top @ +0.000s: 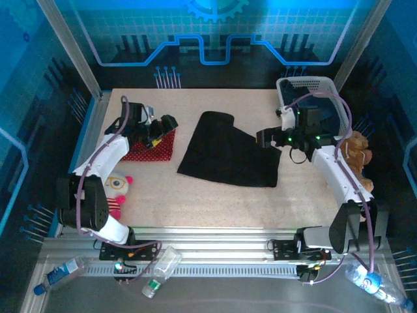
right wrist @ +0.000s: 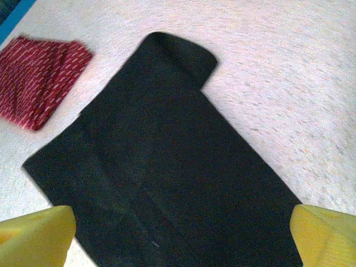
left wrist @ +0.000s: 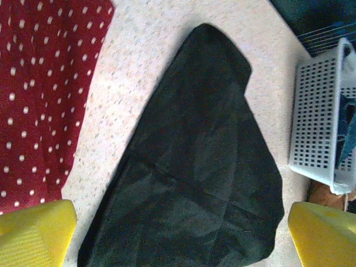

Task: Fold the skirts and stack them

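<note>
Left arm (top: pixel 98 169) is raised from its base at the near left, elbow bent, forearm reached toward the far left of the table (top: pixel 215 202). A pink-and-white plush doll (top: pixel 118 189) is laid just beside that arm. Left gripper (top: pixel 166 128) is held over the far edge of the red dotted skirt (top: pixel 148 151), jaws spread wide, nothing gripped. The red dotted skirt is folded into a small pad, flat on the table left of centre. The black skirt (top: pixel 228 151) is spread flat mid-table between the two grippers, apart from the red one, narrow end far, wide hem near.

Right gripper (top: pixel 262 138) is hung at the black skirt's right edge, released. Its yellow fingers (right wrist: pixel 36 236) are parted wide, with the cloth lying loose below, not pinched. Right arm (top: pixel 339 182) is raised from the near right and bent inward. A white basket (top: pixel 306 88) is set at the far right corner, with a brown teddy bear (top: pixel 357 151) behind the right forearm.

From the left wrist, the white dots are shown sharp, creases are seen across the black skirt, and blue denim (left wrist: pixel 349 130) is seen inside the basket's perforated wall. From the right wrist, a turned-over lip is shown at the black skirt's narrow end, and the red skirt is blurred. Plastic bottles (top: pixel 163 268) are caught on the near rail by the top view.
</note>
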Available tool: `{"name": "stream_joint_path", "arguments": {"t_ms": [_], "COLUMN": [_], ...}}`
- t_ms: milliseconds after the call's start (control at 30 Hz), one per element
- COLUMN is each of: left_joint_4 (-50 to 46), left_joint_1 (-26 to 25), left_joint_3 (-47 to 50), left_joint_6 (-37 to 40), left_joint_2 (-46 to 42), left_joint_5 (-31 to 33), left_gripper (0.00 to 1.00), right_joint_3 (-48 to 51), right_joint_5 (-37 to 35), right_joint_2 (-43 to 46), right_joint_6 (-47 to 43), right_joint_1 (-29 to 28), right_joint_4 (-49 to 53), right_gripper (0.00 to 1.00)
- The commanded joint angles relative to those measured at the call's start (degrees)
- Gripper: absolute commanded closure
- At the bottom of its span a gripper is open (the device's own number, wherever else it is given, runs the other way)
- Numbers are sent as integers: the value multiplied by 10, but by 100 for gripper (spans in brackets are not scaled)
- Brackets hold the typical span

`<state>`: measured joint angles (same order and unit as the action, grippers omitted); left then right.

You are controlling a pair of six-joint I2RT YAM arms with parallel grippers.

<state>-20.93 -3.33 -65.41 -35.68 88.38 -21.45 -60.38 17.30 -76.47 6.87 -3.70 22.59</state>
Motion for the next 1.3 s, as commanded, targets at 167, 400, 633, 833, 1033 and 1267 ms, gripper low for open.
{"name": "stream_joint_path", "arguments": {"t_ms": [167, 400, 633, 833, 1033, 1267], "left_joint_4": [-67, -4, 14, 28, 99, 95], "left_joint_1": [-81, -120, -144, -160, -161, -167], "left_joint_3": [78, 171, 158, 153, 142, 128], "left_joint_6": [-141, -230, -255, -277, -288, -263], "left_joint_2": [-20, -20, 26, 51, 90, 68], "left_joint_5": [88, 102, 124, 139, 140, 170], "left_gripper": [7, 18, 35, 40, 50, 76], "right_joint_3": [131, 168, 191, 207, 241, 258], "right_joint_5": [-43, -14, 8, 20, 25, 4], "right_joint_2": [28, 37, 45, 42, 33, 28], "right_joint_6": [349, 424, 430, 445, 476, 476], "right_joint_1": [22, 26, 25, 24, 23, 21], "right_joint_4": [-37, -1, 8, 10, -18, -1], "right_gripper": [0, 0, 0, 0, 5, 10]}}
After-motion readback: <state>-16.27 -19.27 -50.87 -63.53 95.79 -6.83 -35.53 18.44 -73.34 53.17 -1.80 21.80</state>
